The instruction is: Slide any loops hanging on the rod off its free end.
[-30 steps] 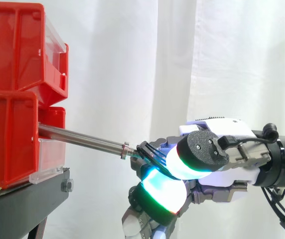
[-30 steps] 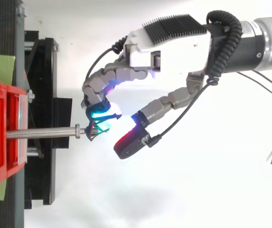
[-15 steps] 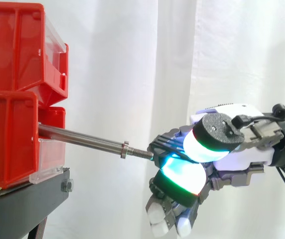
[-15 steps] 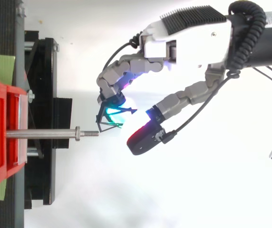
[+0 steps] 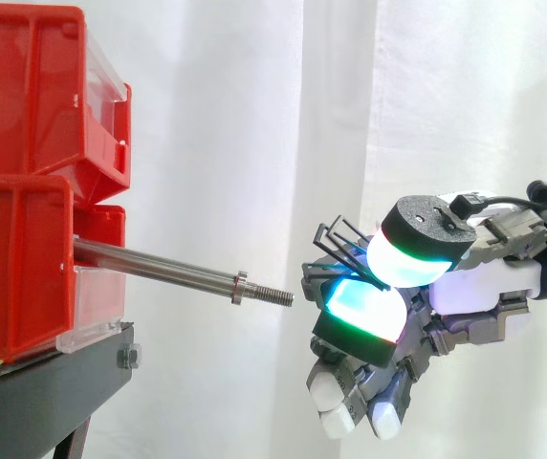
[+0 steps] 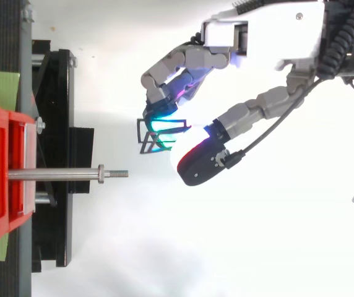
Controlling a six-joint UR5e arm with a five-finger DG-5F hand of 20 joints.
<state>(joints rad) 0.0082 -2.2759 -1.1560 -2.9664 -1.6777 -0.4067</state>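
Note:
A steel rod (image 5: 168, 270) sticks out of the red bins (image 5: 25, 182) toward the right, ending in a threaded tip (image 6: 118, 174) with nothing hanging on it. To the right of the tip and clear of it, my hand (image 5: 417, 287) pinches a small black wire loop (image 6: 154, 136) between a glowing fingertip and the thumb. In the side view the loop (image 5: 336, 244) pokes up just left of the thumb pad. My other fingers curl downward below it.
The bins rest on a black stand (image 6: 53, 161) at the left. A white curtain (image 5: 254, 115) hangs behind. Open space lies between the rod tip and my hand.
My hand has drawn the black loop off the rod's threaded end and carried it right and slightly up, away from the tip.

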